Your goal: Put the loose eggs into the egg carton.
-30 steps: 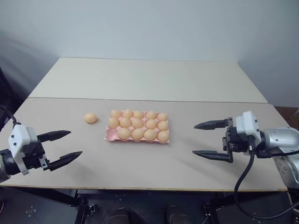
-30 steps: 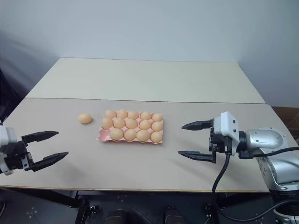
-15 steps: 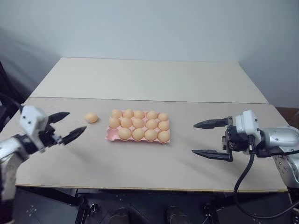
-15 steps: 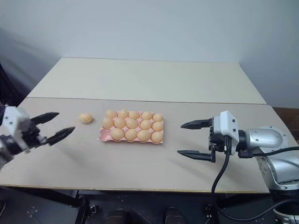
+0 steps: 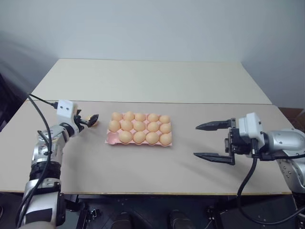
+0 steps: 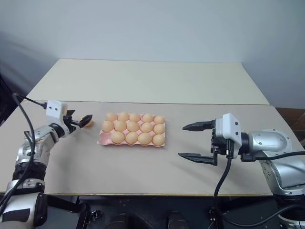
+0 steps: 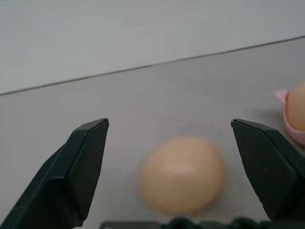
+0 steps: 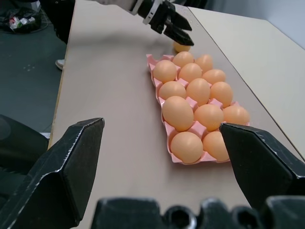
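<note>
Fourteen eggs fill the pink egg carton [image 5: 110, 139] bar one corner cup, and the last loose egg [image 7: 182, 173] lies just beside it between the left hand's [image 7: 183, 167] spread, unclosed fingers; the right hand [image 5: 208, 140] hangs open, empty.

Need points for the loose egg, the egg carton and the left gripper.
loose egg [image 7: 182, 172]: left wrist view, middle of its shell.
egg carton [image 5: 112, 138]: left eye view, bare pink cup at its near left corner.
left gripper [image 7: 170, 131]: left wrist view, midway between its open fingertips.

Head stereo pair looking down over table [image 5: 143, 157], wrist cameras close, sharing egg carton [image 8: 164, 125]
</note>
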Controlling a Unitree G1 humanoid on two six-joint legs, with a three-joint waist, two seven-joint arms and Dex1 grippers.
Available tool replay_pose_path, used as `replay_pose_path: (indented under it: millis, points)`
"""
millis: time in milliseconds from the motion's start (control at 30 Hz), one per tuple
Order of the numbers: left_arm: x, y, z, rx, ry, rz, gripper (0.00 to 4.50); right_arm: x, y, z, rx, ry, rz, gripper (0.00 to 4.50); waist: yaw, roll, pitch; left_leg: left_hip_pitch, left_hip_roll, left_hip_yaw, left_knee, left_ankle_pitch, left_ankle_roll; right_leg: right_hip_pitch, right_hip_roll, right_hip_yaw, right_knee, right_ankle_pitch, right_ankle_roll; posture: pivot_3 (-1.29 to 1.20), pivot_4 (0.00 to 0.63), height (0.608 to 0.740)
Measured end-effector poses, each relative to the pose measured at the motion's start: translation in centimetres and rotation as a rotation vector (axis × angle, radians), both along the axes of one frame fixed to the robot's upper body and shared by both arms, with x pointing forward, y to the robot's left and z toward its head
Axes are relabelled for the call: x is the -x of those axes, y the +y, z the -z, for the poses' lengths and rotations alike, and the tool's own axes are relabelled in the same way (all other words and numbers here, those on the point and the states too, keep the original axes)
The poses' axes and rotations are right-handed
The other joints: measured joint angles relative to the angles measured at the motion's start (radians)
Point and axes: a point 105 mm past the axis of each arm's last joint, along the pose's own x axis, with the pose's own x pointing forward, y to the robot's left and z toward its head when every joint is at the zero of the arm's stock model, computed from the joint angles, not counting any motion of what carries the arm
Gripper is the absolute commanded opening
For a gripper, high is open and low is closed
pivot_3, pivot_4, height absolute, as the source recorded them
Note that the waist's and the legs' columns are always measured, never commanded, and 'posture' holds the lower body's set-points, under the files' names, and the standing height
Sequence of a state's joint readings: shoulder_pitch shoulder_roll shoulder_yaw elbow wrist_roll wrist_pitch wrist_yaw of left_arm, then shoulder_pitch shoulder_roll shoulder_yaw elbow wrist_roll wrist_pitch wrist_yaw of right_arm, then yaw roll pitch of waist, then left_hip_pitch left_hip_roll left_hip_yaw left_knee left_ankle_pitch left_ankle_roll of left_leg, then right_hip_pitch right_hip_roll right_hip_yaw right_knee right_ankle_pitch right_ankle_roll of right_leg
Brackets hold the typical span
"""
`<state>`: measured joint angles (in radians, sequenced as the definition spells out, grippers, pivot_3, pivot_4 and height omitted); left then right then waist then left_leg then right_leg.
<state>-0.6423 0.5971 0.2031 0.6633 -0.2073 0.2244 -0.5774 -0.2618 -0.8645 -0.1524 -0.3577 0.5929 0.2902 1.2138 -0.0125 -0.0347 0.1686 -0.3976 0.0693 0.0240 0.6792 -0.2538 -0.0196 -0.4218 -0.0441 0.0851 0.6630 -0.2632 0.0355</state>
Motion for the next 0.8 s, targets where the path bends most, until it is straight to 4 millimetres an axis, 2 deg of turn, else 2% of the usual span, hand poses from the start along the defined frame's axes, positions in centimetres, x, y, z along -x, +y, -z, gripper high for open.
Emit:
replay_pose_path:
  millis: [133, 167, 333, 400, 600, 700, 800]
  points:
    - [-0.4, -0.3, 1.5, 0.016, 0.065, -0.001, 4.48, 0.0, -0.1, -0.2, -0.004, -0.013, 0.01, 4.5, 0.001, 0.0, 0.0, 0.0, 0.0, 0.0, 0.0, 0.0, 0.0, 0.0, 0.0, 0.0, 0.0, 0.0, 0.0, 0.0, 0.15, 0.74]
    - [-0.7, -0.5, 1.5, 0.009, 0.072, 0.002, 4.08, 0.0, -0.1, -0.3, -0.005, -0.016, 0.014, 4.5, 0.001, 0.0, 0.0, 0.0, 0.0, 0.0, 0.0, 0.0, 0.0, 0.0, 0.0, 0.0, 0.0, 0.0, 0.0, 0.0, 0.15, 0.74]
    - [-0.9, -0.7, 1.5, 0.014, 0.073, 0.006, 2.64, -0.1, -0.1, -0.3, -0.007, -0.017, 0.019, 4.5, 0.001, 0.0, 0.0, 0.0, 0.0, 0.0, 0.0, 0.0, 0.0, 0.0, 0.0, 0.0, 0.0, 0.0, 0.0, 0.0, 0.15, 0.74]
    - [-0.9, -0.8, 1.5, 0.016, 0.074, 0.013, 2.35, -0.1, -0.2, -0.3, -0.007, -0.016, 0.02, 4.5, 0.001, 0.0, 0.0, 0.0, 0.0, 0.0, 0.0, 0.0, 0.0, 0.0, 0.0, 0.0, 0.0, 0.0, 0.0, 0.0, 0.15, 0.74]
    - [-0.2, -0.7, 1.2, -0.002, 0.041, 0.044, 2.33, 0.0, -0.2, -0.2, -0.007, -0.013, 0.021, 4.5, 0.0, 0.0, 0.0, 0.0, 0.0, 0.0, 0.0, 0.0, 0.0, 0.0, 0.0, 0.0, 0.0, 0.0, 0.0, 0.0, 0.15, 0.74]
    - [0.8, -2.1, -0.3, 0.021, -0.039, 0.169, 2.33, 0.0, -0.2, -0.2, -0.007, -0.015, 0.021, 4.5, 0.0, 0.0, 0.0, -0.001, 0.0, 0.0, 0.0, 0.0, 0.0, -0.001, 0.0, 0.0, 0.001, 0.0, 0.0, 0.0, 0.15, 0.74]
    - [3.0, -4.2, -2.5, 0.012, -0.119, 0.381, 2.33, 0.0, -0.2, -0.2, -0.008, -0.017, 0.02, 4.5, 0.0, 0.0, 0.0, 0.0, 0.0, 0.0, 0.0, 0.0, -0.001, 0.0, 0.0, 0.0, 0.0, 0.0, 0.0, 0.0, 0.15, 0.74]
